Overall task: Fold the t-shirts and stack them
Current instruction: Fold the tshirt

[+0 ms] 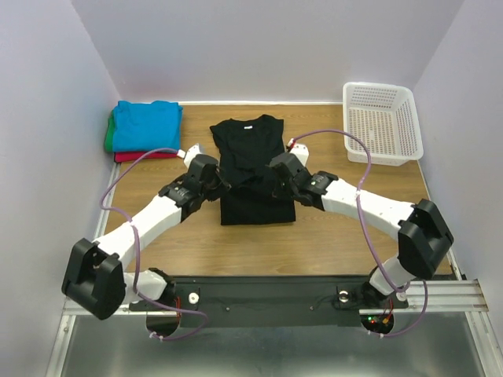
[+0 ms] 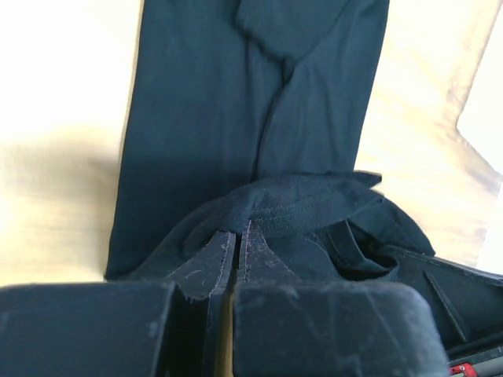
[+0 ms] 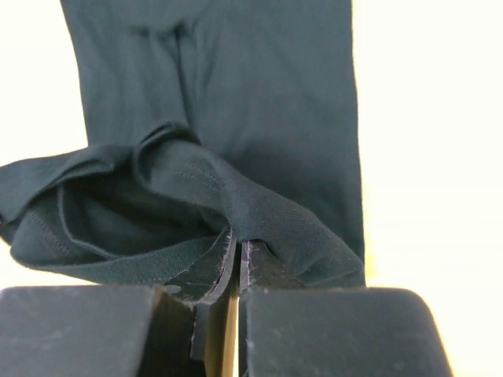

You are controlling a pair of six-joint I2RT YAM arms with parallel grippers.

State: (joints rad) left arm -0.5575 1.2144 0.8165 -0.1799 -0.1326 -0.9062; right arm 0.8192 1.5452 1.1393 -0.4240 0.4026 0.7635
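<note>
A black t-shirt (image 1: 250,153) lies lengthwise in the middle of the wooden table, its white neck label at the far end. My left gripper (image 1: 222,185) is shut on a lifted fold of the shirt's left edge (image 2: 299,206). On the opposite side my right gripper (image 1: 273,182) pinches the shirt's right edge (image 3: 259,204), the cloth bunched over the closed fingers. The middle part of the shirt hangs raised between both grippers. A folded stack with a turquoise-blue t-shirt (image 1: 147,124) on top, green (image 1: 108,135) and red (image 1: 141,157) below, rests at the far left.
A white plastic lattice basket (image 1: 381,122) stands at the far right corner. White walls close in the table on three sides. Bare wood (image 1: 330,236) lies between the shirt and the arm bases.
</note>
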